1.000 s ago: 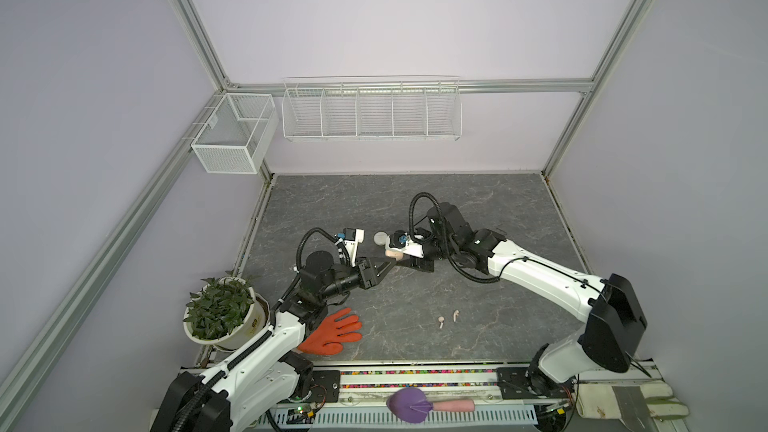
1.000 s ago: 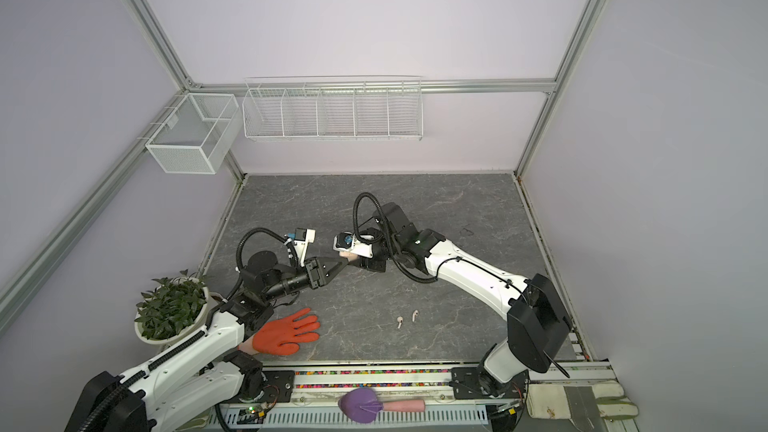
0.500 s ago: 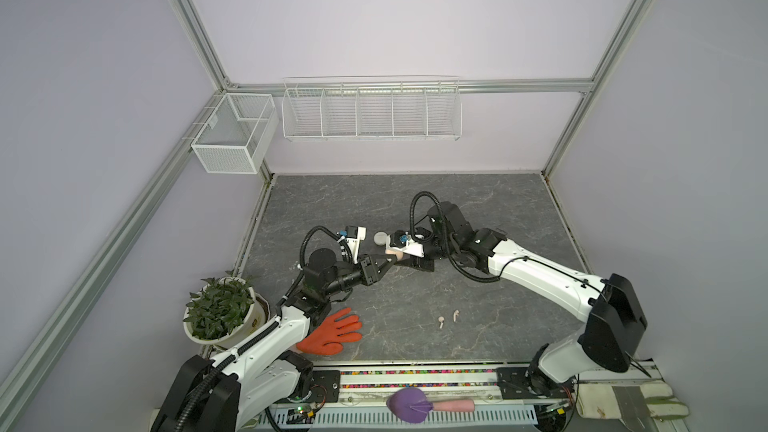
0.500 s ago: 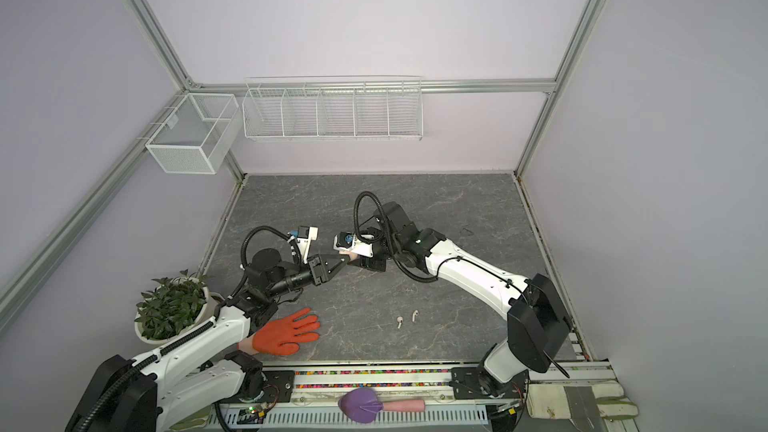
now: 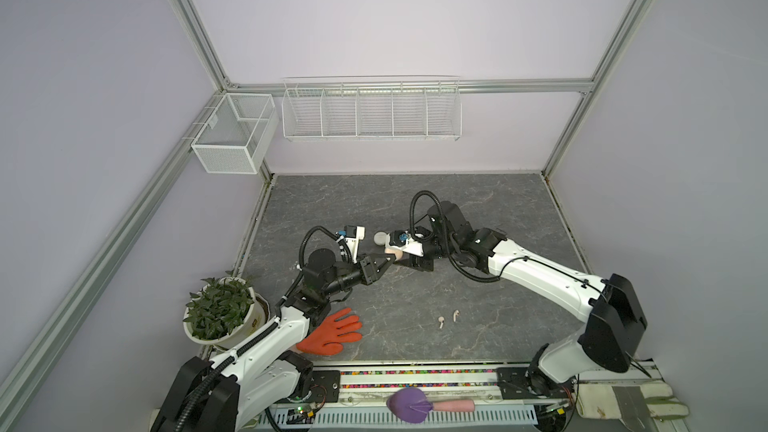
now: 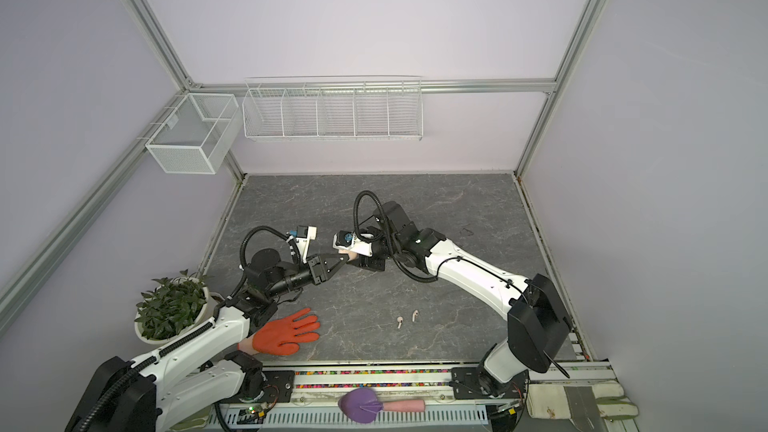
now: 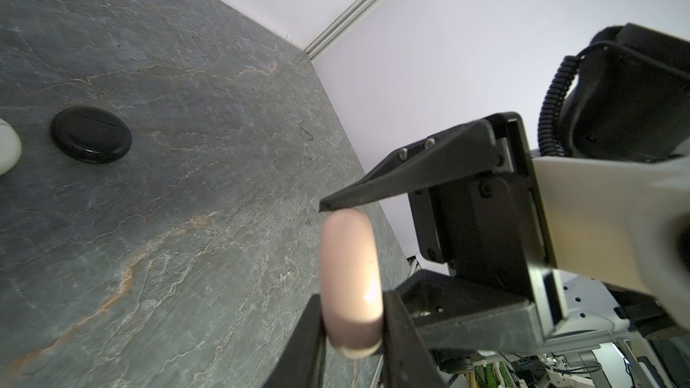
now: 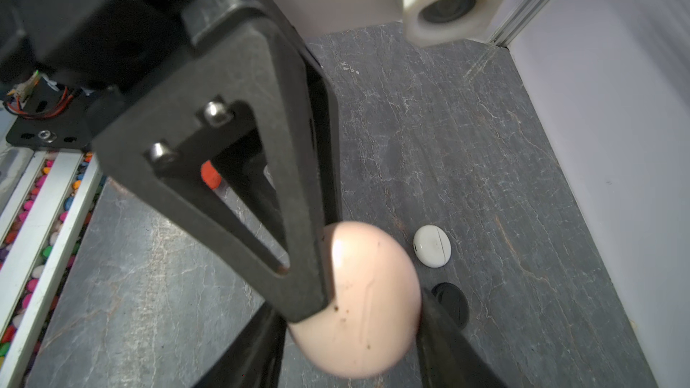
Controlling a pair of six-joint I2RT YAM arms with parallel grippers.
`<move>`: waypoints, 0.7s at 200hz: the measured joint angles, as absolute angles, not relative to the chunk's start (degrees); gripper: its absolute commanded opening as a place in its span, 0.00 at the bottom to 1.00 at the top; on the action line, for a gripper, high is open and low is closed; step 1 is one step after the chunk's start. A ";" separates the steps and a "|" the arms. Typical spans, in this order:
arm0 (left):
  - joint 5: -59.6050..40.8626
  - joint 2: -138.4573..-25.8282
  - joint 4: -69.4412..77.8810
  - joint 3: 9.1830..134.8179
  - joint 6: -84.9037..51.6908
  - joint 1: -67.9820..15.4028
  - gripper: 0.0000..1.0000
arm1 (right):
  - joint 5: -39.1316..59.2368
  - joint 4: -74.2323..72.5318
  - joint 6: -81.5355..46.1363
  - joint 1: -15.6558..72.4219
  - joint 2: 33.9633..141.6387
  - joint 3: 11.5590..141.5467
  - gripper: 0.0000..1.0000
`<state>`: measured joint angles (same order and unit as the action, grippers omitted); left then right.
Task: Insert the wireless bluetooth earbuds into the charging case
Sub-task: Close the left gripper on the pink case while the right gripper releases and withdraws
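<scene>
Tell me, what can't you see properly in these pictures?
- pink case: nearly hidden in both top views between the left claw and right claw; that the right claw grips it is clear only in the wrist views.
- black case: absent from both top views, probably under the right arm; a claw finger covers part in the right wrist view.
- white case: cut by the edge in the left wrist view.
- earbuds: too small for detail.
</scene>
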<state>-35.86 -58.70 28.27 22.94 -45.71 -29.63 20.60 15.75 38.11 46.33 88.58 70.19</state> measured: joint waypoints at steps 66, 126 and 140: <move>-32.67 -55.02 39.31 16.95 -40.12 -29.95 0.00 | 14.20 21.37 38.59 47.22 74.06 69.84 0.82; -30.46 -56.84 57.19 11.73 -27.16 -34.65 0.00 | 18.85 21.78 32.51 46.35 64.90 66.48 0.73; -30.50 -57.93 61.06 10.44 -24.88 -35.62 0.00 | 21.78 22.00 30.04 45.32 66.70 65.87 0.69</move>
